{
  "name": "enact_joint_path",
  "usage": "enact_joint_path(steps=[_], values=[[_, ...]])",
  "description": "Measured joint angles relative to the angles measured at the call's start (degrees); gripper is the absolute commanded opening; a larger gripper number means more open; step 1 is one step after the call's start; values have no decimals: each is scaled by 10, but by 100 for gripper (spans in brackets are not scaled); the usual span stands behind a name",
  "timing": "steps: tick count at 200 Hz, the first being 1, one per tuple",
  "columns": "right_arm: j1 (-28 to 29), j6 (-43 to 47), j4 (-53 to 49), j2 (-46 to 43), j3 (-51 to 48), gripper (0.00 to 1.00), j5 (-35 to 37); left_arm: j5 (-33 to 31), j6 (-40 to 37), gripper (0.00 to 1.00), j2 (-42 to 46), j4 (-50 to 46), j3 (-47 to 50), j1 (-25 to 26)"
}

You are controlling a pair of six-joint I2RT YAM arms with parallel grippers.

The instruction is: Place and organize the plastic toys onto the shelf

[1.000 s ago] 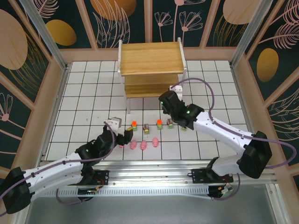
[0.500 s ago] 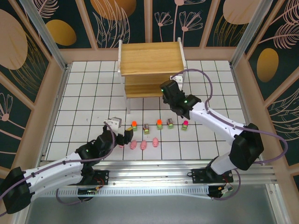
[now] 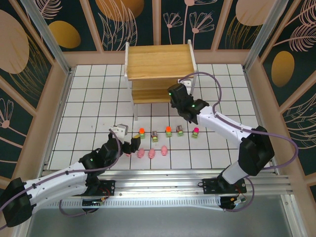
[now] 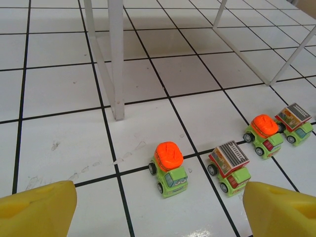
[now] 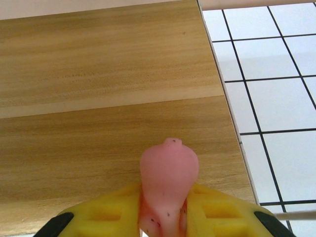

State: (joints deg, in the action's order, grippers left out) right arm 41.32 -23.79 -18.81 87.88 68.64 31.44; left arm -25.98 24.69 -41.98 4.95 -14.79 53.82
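Gripping a pink pig [image 5: 169, 180] in the right gripper [image 3: 174, 94], yellow fingers [image 5: 217, 213] narrow and pressed on both flanks, snout up. Hanging at the front right corner of the shelf [image 3: 159, 61], by the lower tier. From the wrist: wood boards under the pig, right edge of the wood close by, bare tiled surface [image 5: 276, 103] past that edge. Cannot tell whether touching the board or just above it. Lots of free wood toward the shelf's left side.

Holding nothing in the left gripper [image 3: 132, 148], fingers [image 4: 37, 210] spread wide, low over the tiles in front of the shelf's front left leg [image 4: 116, 59].

Facing a row of trucks in front of the shelf: orange-top truck [image 4: 169, 168] nearest, striped-top truck [image 4: 230, 167] just beside, second orange-top truck [image 4: 263, 134] and second striped-top truck [image 4: 295, 122] close together, magenta-top truck [image 3: 195, 132] last on the right. Farther from the shelf than the trucks, four pink pigs [image 3: 151, 153] in a short row.

Open tiles between shelf legs and truck row, and on both sides of the shelf out to the wooden rim [image 3: 63, 94].
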Motion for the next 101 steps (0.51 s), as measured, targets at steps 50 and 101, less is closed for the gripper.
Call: enact_joint_path(steps=[50,101], values=[[-1,0,7,8,6,25,1,0,0,88,0,0,0,0],[-2,0,9,27,7,26,3,0,0,88,0,0,2,0]])
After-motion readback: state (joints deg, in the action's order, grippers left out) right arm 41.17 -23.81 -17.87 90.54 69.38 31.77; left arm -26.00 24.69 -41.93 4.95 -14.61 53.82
